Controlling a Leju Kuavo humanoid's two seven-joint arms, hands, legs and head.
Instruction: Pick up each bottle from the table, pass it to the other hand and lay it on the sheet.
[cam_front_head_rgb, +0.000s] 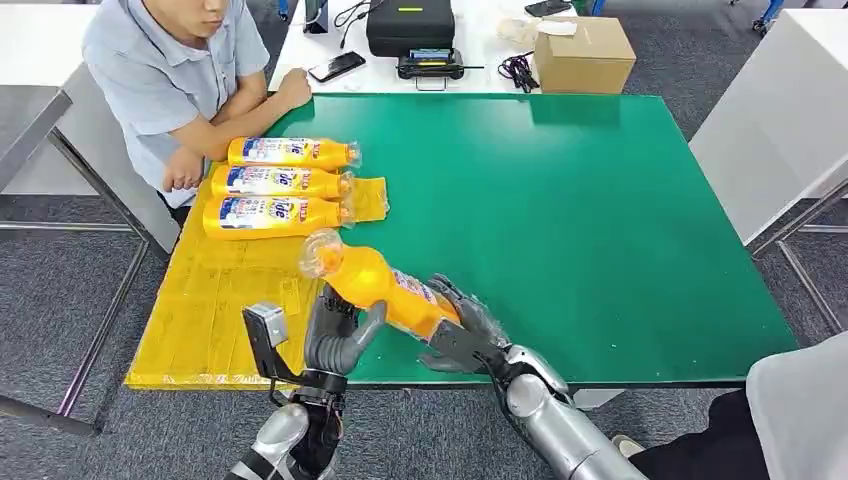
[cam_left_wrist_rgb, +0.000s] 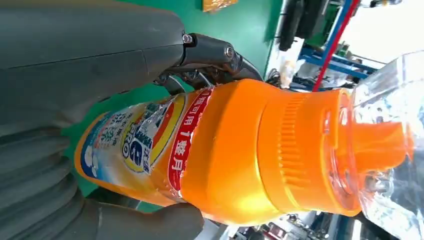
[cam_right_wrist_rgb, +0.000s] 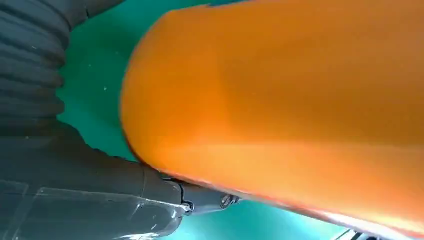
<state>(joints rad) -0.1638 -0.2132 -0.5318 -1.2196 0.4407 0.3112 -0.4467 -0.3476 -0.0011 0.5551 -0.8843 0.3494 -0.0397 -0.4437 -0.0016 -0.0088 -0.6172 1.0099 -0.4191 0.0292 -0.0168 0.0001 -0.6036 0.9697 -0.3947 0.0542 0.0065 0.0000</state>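
Note:
An orange bottle (cam_front_head_rgb: 385, 285) with a clear cap hangs tilted above the green table's (cam_front_head_rgb: 600, 220) front edge, cap toward the yellow sheet (cam_front_head_rgb: 210, 300). My right hand (cam_front_head_rgb: 465, 330) is open at its base end. My left hand (cam_front_head_rgb: 338, 335) wraps the body just below the cap, with the fingers under it and the thumb on its near side. The left wrist view shows the bottle (cam_left_wrist_rgb: 225, 155) lying across my left hand (cam_left_wrist_rgb: 75, 65). Orange bottle (cam_right_wrist_rgb: 280, 100) lies against my right hand (cam_right_wrist_rgb: 75, 190) in the right wrist view. Three like bottles (cam_front_head_rgb: 280, 182) lie side by side on the sheet's far end.
A person (cam_front_head_rgb: 170, 70) sits at the table's far left corner, forearm resting by the sheet. Behind the green table a white table carries a cardboard box (cam_front_head_rgb: 583, 52), a black case (cam_front_head_rgb: 410, 25) and a phone (cam_front_head_rgb: 337, 66). Another person's clothing (cam_front_head_rgb: 800, 410) shows at the bottom right.

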